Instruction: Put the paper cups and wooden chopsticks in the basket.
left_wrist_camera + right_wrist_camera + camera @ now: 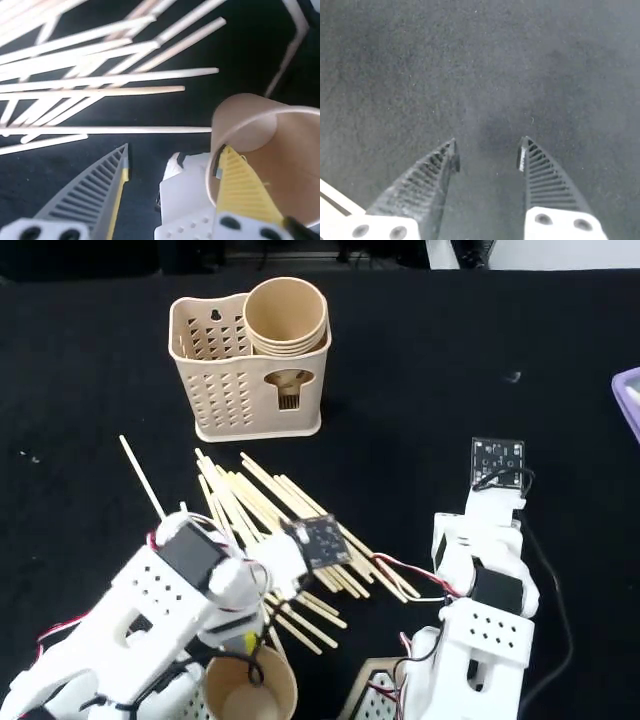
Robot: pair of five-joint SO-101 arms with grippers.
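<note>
Nothing I can read here, no word or number on the basket (222, 390) or on the paper cups (285, 315) stacked in it; the basket's front bears only a cut-out figure (288, 390), a shape and not a letter. The left arm's circuit board (321, 541) and the right arm's circuit board (497, 462) show pale specks; too small to read.

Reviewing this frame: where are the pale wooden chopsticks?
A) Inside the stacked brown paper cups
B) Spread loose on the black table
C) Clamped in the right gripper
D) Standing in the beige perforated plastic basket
B: the pale wooden chopsticks lie scattered on the black table in front of the beige perforated plastic basket, which holds the stacked brown paper cups, and the right gripper is open over bare cloth.
</note>
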